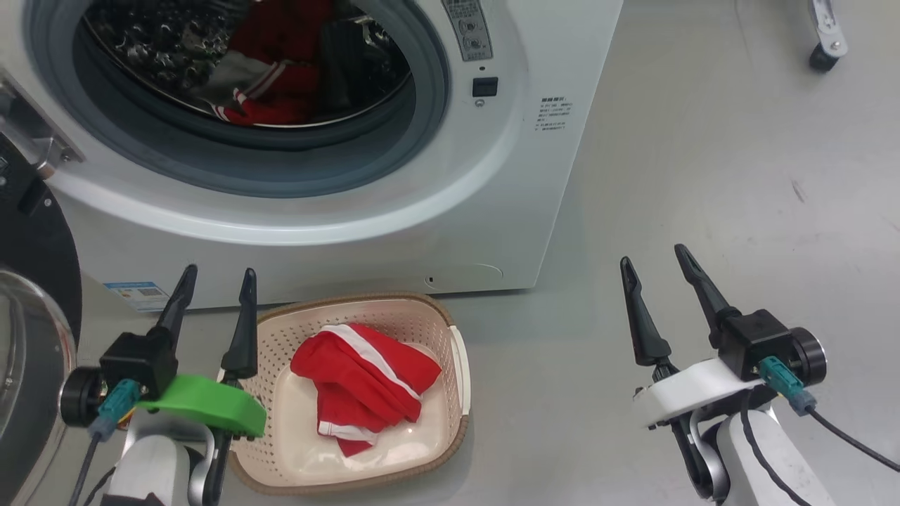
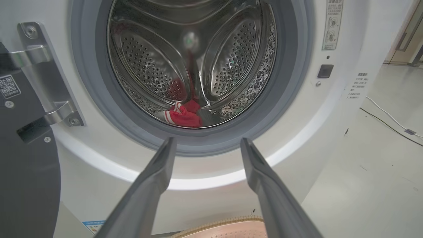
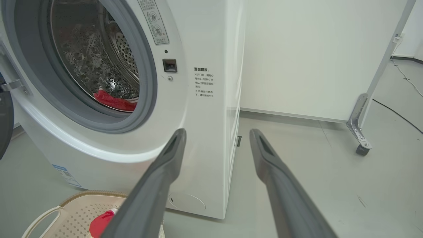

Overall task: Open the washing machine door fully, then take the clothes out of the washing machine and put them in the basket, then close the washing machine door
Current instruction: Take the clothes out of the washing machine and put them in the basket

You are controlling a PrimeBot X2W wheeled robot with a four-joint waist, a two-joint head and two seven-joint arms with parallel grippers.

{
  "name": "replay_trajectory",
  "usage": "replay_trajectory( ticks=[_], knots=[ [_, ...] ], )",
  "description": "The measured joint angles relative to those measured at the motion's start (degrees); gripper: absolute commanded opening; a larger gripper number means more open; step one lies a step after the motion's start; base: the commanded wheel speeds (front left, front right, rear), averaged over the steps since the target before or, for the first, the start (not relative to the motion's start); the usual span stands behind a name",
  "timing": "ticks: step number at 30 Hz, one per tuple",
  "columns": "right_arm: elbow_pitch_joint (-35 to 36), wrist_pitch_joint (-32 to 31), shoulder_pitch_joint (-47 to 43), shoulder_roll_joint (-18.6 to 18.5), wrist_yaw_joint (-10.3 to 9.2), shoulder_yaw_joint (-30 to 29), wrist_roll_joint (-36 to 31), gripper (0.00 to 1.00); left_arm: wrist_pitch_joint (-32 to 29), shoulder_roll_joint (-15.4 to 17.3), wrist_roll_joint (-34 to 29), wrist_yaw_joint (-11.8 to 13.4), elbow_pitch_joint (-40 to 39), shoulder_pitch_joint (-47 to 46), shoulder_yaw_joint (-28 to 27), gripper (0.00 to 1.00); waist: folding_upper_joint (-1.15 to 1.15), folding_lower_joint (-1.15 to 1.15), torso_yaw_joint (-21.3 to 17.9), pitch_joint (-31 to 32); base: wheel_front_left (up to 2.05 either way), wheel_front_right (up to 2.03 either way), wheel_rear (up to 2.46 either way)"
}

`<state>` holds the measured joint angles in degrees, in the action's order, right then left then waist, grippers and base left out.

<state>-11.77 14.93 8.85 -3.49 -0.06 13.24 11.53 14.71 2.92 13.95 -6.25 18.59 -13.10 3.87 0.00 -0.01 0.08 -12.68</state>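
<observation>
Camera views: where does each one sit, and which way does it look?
Head: on the head, looking down at washing machine, basket, left gripper, right gripper.
Left wrist: on that arm, facing into the drum, past its fingers.
Right wrist: on that arm, facing the machine's right corner and floor, past its fingers.
All share red clothes in the drum.

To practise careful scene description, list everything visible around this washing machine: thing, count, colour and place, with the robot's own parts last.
washing machine: one, white, ahead.
washing machine door: one, black with glass bowl, open at left.
clothes in drum: count unclear, red with white stripes, drum bottom.
clothes in basket: apparently one, red with white stripe.
basket: one, cream with brown rim, on floor before machine.
label: one, blue, machine's lower left.
caster wheel: one, black, far right.
left end effector: one, dark, open, beside basket.
right end effector: one, dark, open, above floor.
</observation>
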Motion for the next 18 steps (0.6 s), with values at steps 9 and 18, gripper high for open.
replay_trajectory(
  ticks=[9, 18],
  knots=[
    [-1.04, 0.0, -3.6, 0.21, 1.01, 0.4, 0.4, 1.0, -0.01, 0.0, -0.6, 1.96, -1.05, 7.81, 0.04, 1.0, 0.0, 0.0, 0.02, 5.96, 0.0, 0.0, 0.0],
    [-1.55, 0.0, -6.82, 0.27, 1.49, 0.58, 0.58, 1.0, -0.53, 0.01, -0.92, 3.45, -3.83, 12.93, 0.15, 1.0, 0.0, 0.0, -0.77, 10.15, 0.0, 0.0, 0.0]
  ],
)
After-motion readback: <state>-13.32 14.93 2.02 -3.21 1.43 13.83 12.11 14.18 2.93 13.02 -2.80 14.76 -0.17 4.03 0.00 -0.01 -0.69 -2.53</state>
